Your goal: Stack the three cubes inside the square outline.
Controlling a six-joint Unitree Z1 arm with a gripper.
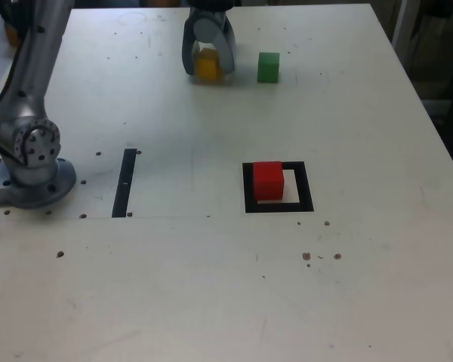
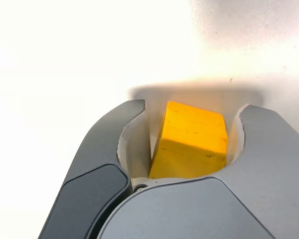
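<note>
The hand point(image 1: 208, 66) is pinching the yellow cube point(image 2: 192, 140) between its two jaws, down on the surface point(image 1: 211, 286). The red cube point(image 1: 269, 181) sits in the square point(image 1: 306, 188), well apart from the hand. The green cube point(image 1: 268, 67) is just beside the hand.

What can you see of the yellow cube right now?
The yellow cube is a small, matte, plain-faced block, orange-yellow with faint specks. It sits between the jaws of the hand, near the table's far edge in the exterior view. In the wrist view it looks slightly turned, one jaw against its side, a thin gap at the other. It rests on the table. The green cube stands apart on the exterior view's right.
</note>
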